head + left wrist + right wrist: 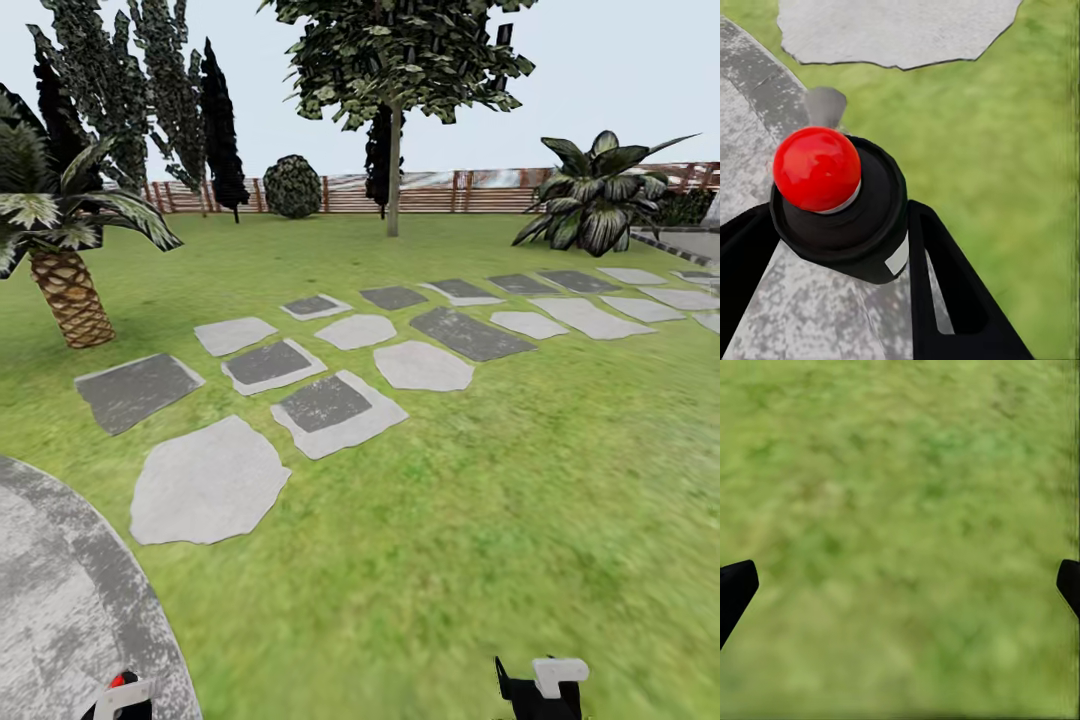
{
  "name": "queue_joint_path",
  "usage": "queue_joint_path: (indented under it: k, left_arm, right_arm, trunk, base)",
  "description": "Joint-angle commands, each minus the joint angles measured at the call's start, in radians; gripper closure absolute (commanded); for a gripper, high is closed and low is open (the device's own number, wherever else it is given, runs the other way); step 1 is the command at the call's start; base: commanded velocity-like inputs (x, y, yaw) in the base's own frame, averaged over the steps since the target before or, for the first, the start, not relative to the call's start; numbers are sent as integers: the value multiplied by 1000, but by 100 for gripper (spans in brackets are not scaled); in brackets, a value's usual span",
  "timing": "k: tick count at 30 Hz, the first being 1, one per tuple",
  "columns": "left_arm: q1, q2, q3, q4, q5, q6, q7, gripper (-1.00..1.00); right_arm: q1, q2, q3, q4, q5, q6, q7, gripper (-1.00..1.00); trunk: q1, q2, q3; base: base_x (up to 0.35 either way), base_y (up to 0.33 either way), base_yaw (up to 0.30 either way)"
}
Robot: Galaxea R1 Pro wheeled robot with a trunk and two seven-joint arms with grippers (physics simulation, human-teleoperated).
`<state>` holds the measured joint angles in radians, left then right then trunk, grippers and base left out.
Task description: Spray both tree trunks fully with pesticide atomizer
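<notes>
The left hand (pixel 840 247) pinches the pesticide atomizer (pixel 840 217), a small near-black bottle with a glossy red top (pixel 816 168) and a sliver of white label. Its two black fingers (pixel 945 292) press against opposite sides of the dark body below the collar. It looks rigid, light and probably smooth, so gripping the wide body rather than the rounded top seems safest. Its long axis runs between the fingers, red top pointing back toward the wrist, above the grey stone floor (pixel 765 120) beside the grass. A pale-trunked tree (pixel 394 170) stands far across the lawn by the fence (pixel 440 192). The right hand (pixel 900 585) is spread wide over grass, holding nothing.
</notes>
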<state>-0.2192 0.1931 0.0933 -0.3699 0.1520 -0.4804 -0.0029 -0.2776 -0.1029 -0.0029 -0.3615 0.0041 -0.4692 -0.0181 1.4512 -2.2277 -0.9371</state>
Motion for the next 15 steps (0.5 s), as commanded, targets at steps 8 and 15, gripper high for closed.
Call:
queue_joint_path:
  k: [8, 15]
  left_arm:
    - [0, 0, -1, 0, 6, -3, 0, 100]
    - [0, 0, 0, 0, 8, -2, 1, 100]
  right_arm:
    - [0, 0, 0, 1, 1, -3, -2, -100]
    - [0, 0, 0, 1, 1, -3, -2, -100]
  trunk:
    - [-31, 56, 32]
    - [-58, 105, 61]
  base:
    - [0, 0, -236]
    - [0, 0, -233]
